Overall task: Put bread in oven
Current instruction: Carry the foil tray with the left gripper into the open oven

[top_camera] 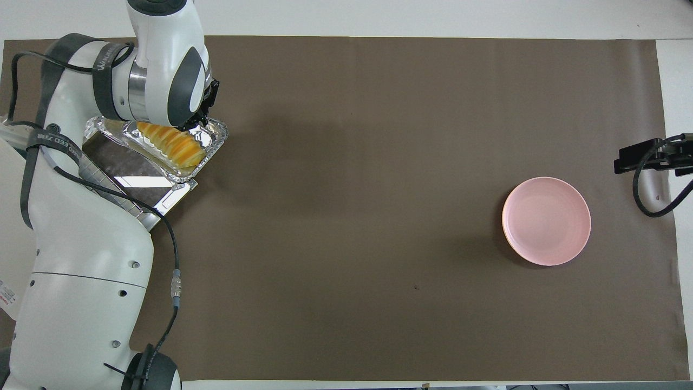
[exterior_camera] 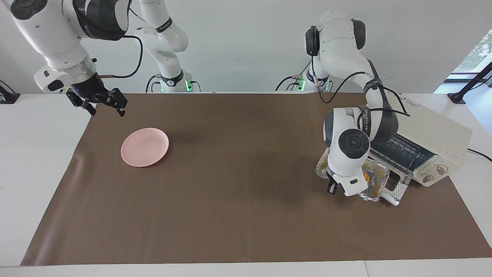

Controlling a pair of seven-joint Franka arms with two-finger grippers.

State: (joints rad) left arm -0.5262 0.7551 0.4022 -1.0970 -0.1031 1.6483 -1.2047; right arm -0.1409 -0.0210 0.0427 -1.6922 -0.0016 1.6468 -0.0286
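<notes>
The golden ridged bread [top_camera: 170,146] lies in a crinkled foil tray [top_camera: 216,130]. My left gripper [top_camera: 203,111] is shut on the tray's rim at the end toward the table's middle and holds it in the air over the oven's lowered glass door [top_camera: 130,179]. In the facing view the left wrist hides most of the tray [exterior_camera: 378,175], and only a sliver of bread [exterior_camera: 367,177] shows. The cream oven [exterior_camera: 434,130] stands open at the left arm's end of the table. My right gripper [exterior_camera: 103,102] hangs open over the mat's edge at the right arm's end and waits.
A round pink plate [exterior_camera: 145,147] sits on the brown mat [exterior_camera: 230,200] toward the right arm's end. The left arm's cable loops over the oven's top. The oven's two knobs [exterior_camera: 434,174] face away from the robots.
</notes>
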